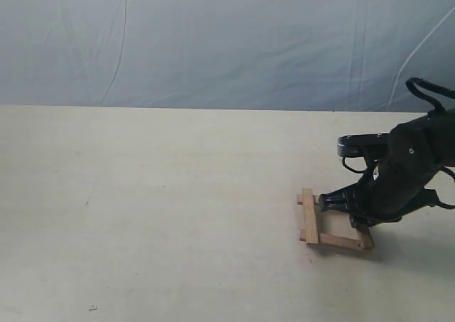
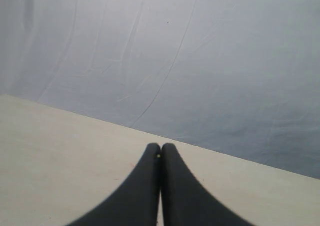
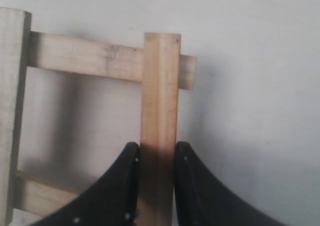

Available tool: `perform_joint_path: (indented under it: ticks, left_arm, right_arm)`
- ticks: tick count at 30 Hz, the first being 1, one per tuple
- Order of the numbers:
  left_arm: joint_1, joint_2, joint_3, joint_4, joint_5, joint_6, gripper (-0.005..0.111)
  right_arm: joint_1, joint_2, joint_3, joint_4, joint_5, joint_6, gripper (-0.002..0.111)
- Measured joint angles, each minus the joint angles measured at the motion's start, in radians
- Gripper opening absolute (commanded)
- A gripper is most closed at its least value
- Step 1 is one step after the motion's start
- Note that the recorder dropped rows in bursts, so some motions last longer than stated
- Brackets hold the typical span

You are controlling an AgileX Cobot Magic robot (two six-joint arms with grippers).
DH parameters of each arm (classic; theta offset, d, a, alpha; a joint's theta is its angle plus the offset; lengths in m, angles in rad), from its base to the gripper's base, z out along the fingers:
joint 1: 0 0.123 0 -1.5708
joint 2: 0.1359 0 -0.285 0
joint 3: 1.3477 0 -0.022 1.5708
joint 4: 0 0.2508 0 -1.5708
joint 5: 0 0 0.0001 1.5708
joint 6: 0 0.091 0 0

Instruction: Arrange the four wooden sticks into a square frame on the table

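The four wooden sticks form a small square frame [image 1: 334,226] on the table [image 1: 178,215] at the right. In the exterior view one stick [image 1: 308,217] makes the left side and another [image 1: 338,241] the near side. My right gripper [image 1: 359,219] covers the frame's right side. In the right wrist view that gripper [image 3: 157,147] is shut on a stick [image 3: 160,91], whose far end crosses over a second stick [image 3: 90,57]. A third [image 3: 12,106] and a fourth [image 3: 37,196] close the square. My left gripper [image 2: 160,148] is shut on nothing, over bare table.
A blue-grey cloth backdrop [image 1: 213,38] hangs behind the table's far edge. The right arm [image 1: 409,165] leans in from the right edge of the exterior view. The left arm does not show in that view.
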Motion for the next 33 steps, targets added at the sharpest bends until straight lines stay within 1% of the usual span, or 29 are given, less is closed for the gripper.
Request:
perform_joint_path:
  ticks: [6,12,22,28,33]
  left_arm:
    - [0.0,0.0,0.0,0.0,0.0,0.0,0.0]
    - [0.0,0.0,0.0,0.0,0.0,0.0,0.0]
    - [0.0,0.0,0.0,0.0,0.0,0.0,0.0]
    - [0.0,0.0,0.0,0.0,0.0,0.0,0.0]
    - [0.0,0.0,0.0,0.0,0.0,0.0,0.0]
  right_arm:
    - [0.071,0.055,-0.095,0.011,0.018,0.014,-0.001]
    - [0.123,0.145,-0.229,0.013,0.097,0.018,-0.001]
    - [0.201,0.314,-0.53,0.029,0.215,0.019,-0.001]
    - [0.233,0.421,-0.697,0.057,0.284,0.034,-0.001]
    - [0.234,0.462,-0.756,0.081,0.315,0.038,-0.001]
